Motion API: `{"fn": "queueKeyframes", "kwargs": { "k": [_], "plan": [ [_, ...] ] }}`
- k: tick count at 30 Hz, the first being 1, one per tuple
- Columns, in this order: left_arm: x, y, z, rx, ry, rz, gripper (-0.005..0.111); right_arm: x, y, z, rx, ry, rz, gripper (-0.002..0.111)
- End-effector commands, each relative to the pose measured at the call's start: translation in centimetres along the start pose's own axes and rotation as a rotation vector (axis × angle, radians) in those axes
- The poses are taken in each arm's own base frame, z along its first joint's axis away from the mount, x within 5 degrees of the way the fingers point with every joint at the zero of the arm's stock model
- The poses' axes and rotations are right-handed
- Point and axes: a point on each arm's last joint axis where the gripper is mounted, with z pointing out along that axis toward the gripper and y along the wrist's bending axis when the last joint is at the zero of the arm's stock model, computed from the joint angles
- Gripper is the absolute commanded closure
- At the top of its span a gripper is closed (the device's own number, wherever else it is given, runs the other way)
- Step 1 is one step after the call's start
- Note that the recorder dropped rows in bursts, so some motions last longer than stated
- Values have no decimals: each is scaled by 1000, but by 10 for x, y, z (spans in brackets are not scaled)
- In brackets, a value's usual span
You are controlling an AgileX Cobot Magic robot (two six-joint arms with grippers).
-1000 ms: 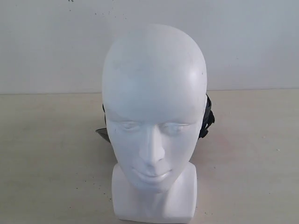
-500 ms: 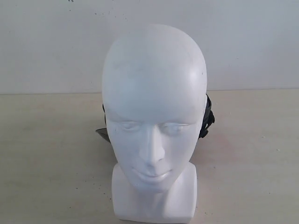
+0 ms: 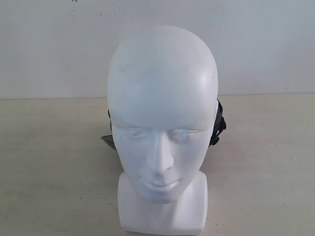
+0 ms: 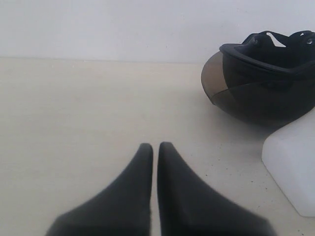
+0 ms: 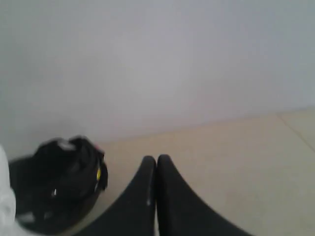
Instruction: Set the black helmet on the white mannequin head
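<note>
The white mannequin head (image 3: 162,113) stands upright at the front of the table and fills the middle of the exterior view; its square base (image 4: 291,172) also shows in the left wrist view. Behind it lies the black helmet (image 3: 219,123), mostly hidden, upside down with its smoky visor (image 4: 216,84) and straps up. The helmet (image 5: 54,189) shows blurred in the right wrist view. My left gripper (image 4: 155,146) is shut and empty, low over the table, apart from the helmet. My right gripper (image 5: 156,158) is shut and empty on the helmet's other side. Neither arm appears in the exterior view.
A pale beige table (image 3: 54,167) runs back to a plain white wall (image 3: 54,49). Bare tabletop lies on both sides of the head.
</note>
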Motion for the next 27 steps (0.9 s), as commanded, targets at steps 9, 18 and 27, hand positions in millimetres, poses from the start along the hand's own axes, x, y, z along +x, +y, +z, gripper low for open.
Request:
{"fn": "queueKeyframes", "kwargs": {
  "k": [9,18,27],
  "plan": [
    [1,0,0,1,0,-2,102,8,29,75,-146,602,0,108],
    [1,0,0,1,0,-2,102,13,51,197,-192,708,69,47],
    [1,0,0,1,0,-2,102,-13,81,290,-284,884,138,48]
  ]
}}
